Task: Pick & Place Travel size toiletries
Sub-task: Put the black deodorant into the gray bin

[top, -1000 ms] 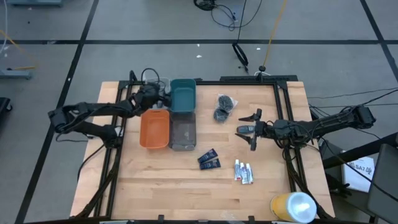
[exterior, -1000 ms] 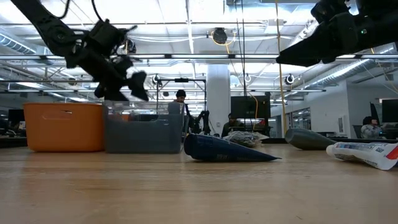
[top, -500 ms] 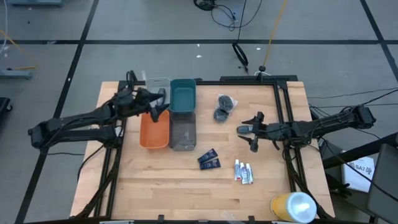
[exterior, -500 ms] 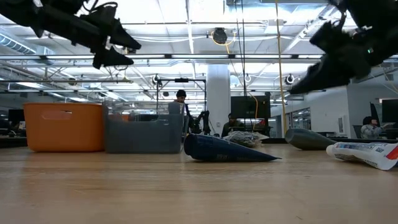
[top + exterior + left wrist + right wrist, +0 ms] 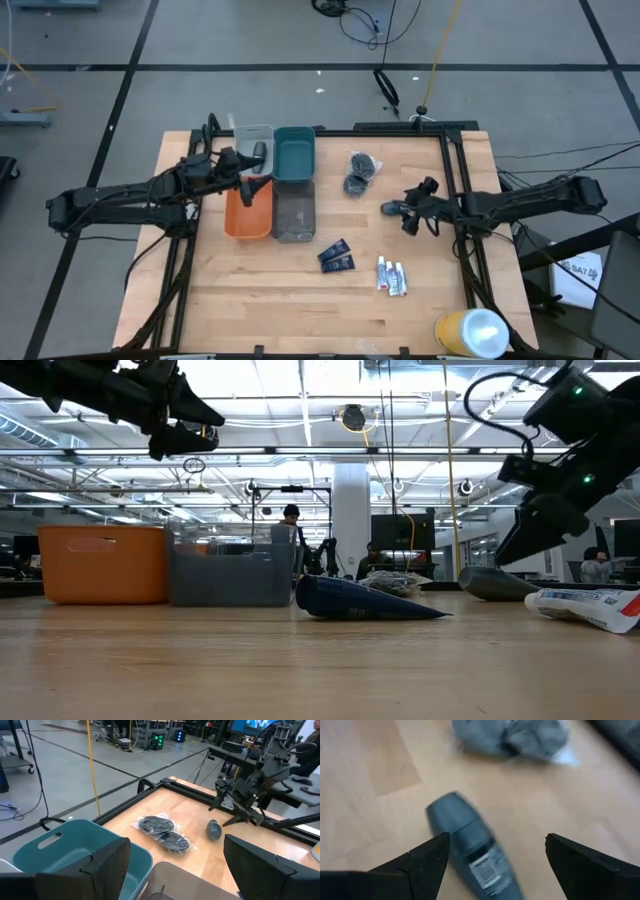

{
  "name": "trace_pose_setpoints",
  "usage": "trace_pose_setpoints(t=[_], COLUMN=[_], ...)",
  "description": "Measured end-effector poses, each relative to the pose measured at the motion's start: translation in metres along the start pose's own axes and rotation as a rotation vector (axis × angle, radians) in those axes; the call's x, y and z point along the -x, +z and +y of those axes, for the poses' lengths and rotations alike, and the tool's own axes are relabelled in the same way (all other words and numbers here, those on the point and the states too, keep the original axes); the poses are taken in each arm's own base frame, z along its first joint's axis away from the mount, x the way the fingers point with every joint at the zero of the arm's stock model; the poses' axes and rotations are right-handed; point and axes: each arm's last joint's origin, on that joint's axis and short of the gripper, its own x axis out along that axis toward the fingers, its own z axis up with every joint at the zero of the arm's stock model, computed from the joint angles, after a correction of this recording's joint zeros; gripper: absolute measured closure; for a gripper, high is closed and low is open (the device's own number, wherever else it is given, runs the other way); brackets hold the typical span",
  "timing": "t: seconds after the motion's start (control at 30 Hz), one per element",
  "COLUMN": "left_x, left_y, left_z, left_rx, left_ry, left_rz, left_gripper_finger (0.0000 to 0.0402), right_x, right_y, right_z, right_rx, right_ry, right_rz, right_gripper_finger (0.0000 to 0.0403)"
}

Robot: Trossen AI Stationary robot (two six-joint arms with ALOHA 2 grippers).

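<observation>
**Q:** Fingers first. What do I log for each arm?

**A:** I read the right gripper [image 5: 492,870] as spread wide, empty, hanging just above the dark grey oval plastic bottle [image 5: 470,855] on the wooden table [image 5: 260,300]; no contact that I can see. In the high view that bottle [image 5: 392,208] lies just beside the right gripper [image 5: 412,212], right of centre. The left gripper [image 5: 172,870] has its fingers well apart with nothing between them; it hangs over the back-left bins [image 5: 252,170].

**Q:** Bins and contents?

**A:** Four rectangular plastic bins in a block: orange bin [image 5: 249,208], teal bin [image 5: 294,153], grey bin [image 5: 294,211], clear bin [image 5: 251,141]. The teal one looks bare inside in the left wrist view [image 5: 75,855]. There is a dark grey bottle in the clear bin, apart from the left gripper.

**Q:** Remaining items?

**A:** Two dark grey round puffs in a clear wrap [image 5: 358,172] behind the bottle, two dark blue packets [image 5: 336,258] in front of the grey bin, and three white tubes [image 5: 391,276] beside them. All on the table, apart from both grippers.
</observation>
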Motion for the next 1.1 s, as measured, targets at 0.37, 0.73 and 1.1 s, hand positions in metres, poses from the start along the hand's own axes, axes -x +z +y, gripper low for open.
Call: trace_pose_setpoints(t=[0.37,0.73,1.1], left_x=[0.0,0.0,0.0], left_y=[-0.001,-0.003,-0.006], left_z=[0.0,0.0,-0.001], left_rx=[0.011,0.027,0.109], left_ry=[0.003,-0.026,-0.024], left_rz=[0.009,0.034,0.062], left_gripper_finger=[0.0098,0.0087,0.008], right_x=[-0.026,-0.038,-0.038], right_y=[-0.006,-0.008,-0.008], right_z=[0.01,0.017,0.019], right_rx=[0.111,0.12,0.163], right_ry=[0.059,0.11,0.188], right_rz=[0.119,0.149,0.154], right_gripper_finger=[0.009,0.0102,0.0203])
